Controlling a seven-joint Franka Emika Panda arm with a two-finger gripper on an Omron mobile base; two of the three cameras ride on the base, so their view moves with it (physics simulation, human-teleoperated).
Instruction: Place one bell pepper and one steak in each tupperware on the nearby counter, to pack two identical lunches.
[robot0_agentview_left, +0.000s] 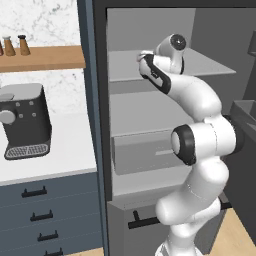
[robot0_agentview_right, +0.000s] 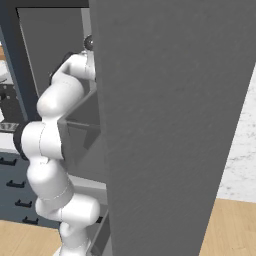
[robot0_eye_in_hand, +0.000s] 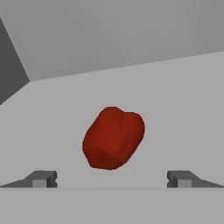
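A glossy red bell pepper (robot0_eye_in_hand: 113, 138) lies on a flat grey fridge shelf (robot0_eye_in_hand: 175, 100). It sits just ahead of my gripper (robot0_eye_in_hand: 112, 179), centred between the two dark fingertips (robot0_eye_in_hand: 43, 178). The jaws stand wide open, with nothing between them and no contact with the pepper. My white arm (robot0_agentview_left: 200, 140) reaches up into the open fridge at the level of the upper shelf (robot0_agentview_left: 210, 67). The white counter (robot0_agentview_left: 55, 150) lies to the left of the fridge. The steak and the tupperware are out of view.
A dark coffee machine (robot0_agentview_left: 22, 120) stands on the counter above dark blue-grey drawers (robot0_agentview_left: 40, 210). A wooden wall shelf (robot0_agentview_left: 45, 57) carries small bottles. The fridge has a grey drawer (robot0_agentview_left: 142, 152) lower down. The open fridge door (robot0_agentview_right: 170, 125) stands close on the arm's right.
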